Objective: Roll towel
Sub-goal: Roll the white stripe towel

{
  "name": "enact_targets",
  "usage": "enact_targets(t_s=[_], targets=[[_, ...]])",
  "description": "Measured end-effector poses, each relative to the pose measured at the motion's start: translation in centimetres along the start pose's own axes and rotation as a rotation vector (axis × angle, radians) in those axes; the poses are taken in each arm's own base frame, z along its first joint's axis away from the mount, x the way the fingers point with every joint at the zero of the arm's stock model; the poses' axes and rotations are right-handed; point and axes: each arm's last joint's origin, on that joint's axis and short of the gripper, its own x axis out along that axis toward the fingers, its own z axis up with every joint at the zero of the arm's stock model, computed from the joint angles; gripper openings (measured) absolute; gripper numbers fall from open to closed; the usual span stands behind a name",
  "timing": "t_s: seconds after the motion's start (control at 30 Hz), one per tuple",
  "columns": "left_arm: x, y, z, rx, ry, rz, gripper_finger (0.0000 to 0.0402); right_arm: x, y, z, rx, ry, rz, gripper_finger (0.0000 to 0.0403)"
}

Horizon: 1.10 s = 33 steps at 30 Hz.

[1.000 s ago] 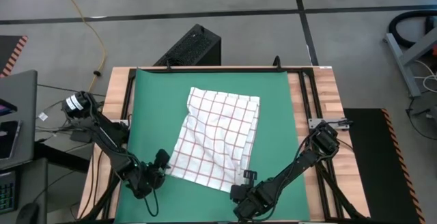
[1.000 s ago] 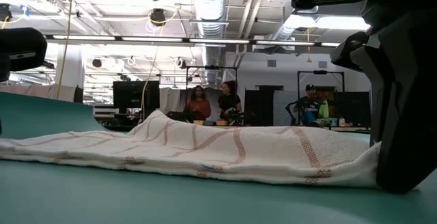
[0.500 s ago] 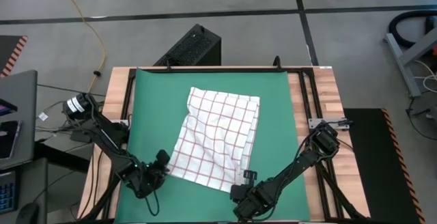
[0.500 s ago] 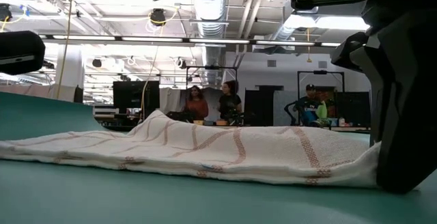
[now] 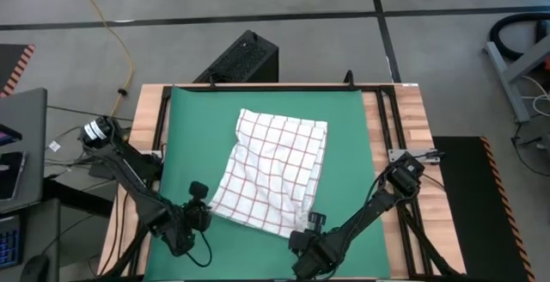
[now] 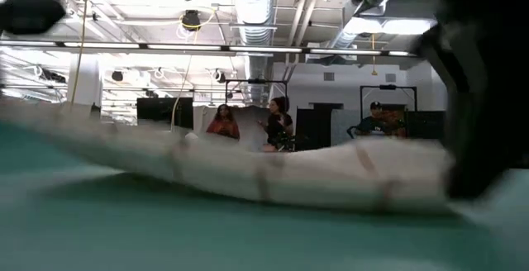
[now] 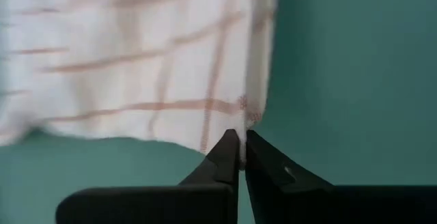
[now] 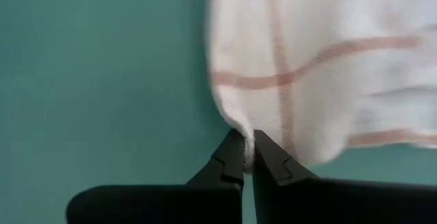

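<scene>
The white towel (image 5: 275,166) with red grid lines lies askew on the green mat (image 5: 189,127), its far part flat. My left gripper (image 5: 204,205) is shut on its near left corner, and my right gripper (image 5: 302,228) is shut on its near right corner. In the low view the towel's near edge (image 6: 273,176) hangs blurred above the mat. The left wrist view shows the towel (image 7: 136,60) spreading away from my left gripper (image 7: 240,142). The right wrist view shows the towel (image 8: 328,60) beyond my right gripper (image 8: 247,145). My left gripper pinches the towel's near left corner (image 7: 235,125) between its two fingertips, slanting down from the table's near left. The corner is raised off the mat and the cloth runs away from it. My right gripper pinches the towel's near right corner (image 8: 246,125) between its fingertips, slanting down from the near side. That corner bunches at the tips and is raised off the mat.
Black rails (image 5: 387,119) run along the mat's sides on the wooden table top (image 5: 417,119). A black box (image 5: 241,58) stands on the floor beyond the far edge. A laptop (image 5: 21,144) sits at the left. People (image 6: 277,126) stand far off in the room.
My left gripper has shut on the near left corner and risen, rolling a little. My right gripper has risen slightly with its corner. The towel's near edge has lifted off the mat, while its far part stays where it lay.
</scene>
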Motion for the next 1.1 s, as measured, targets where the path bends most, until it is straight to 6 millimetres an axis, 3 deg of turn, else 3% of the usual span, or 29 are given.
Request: enact_targets(t_s=[0.23, 0.47, 0.6, 0.73, 0.93, 1.1], targets=[[-5.9, 3.3, 3.9, -0.031, -0.065, 0.235, 0.0000, -5.7, -3.6, 4.7, -0.011, -0.125, -0.248, 0.0019], [-12.6, 8.4, 6.7, -0.031, -0.132, 0.449, 0.0000, -14.3, -9.3, 10.4, 0.018, -0.369, -0.309, 0.0019], [-17.3, 11.6, 8.3, -0.054, -0.268, 0.482, 0.0000, -19.8, -14.4, 10.2, 0.146, -0.551, -0.306, 0.0019], [-21.4, 15.7, 8.1, -0.167, -0.377, 0.548, 0.0000, -24.5, -18.7, 9.0, 0.270, -0.719, -0.410, 0.0019], [-24.8, 21.5, 6.1, -0.326, -0.421, 0.667, 0.0000, -30.0, -23.9, 7.7, 0.371, -0.905, -0.585, 0.0019], [-27.2, 25.2, 5.2, -0.480, -0.549, 0.502, 0.0000, -33.0, -26.6, 8.0, 0.313, -0.950, -0.582, 0.0019]])
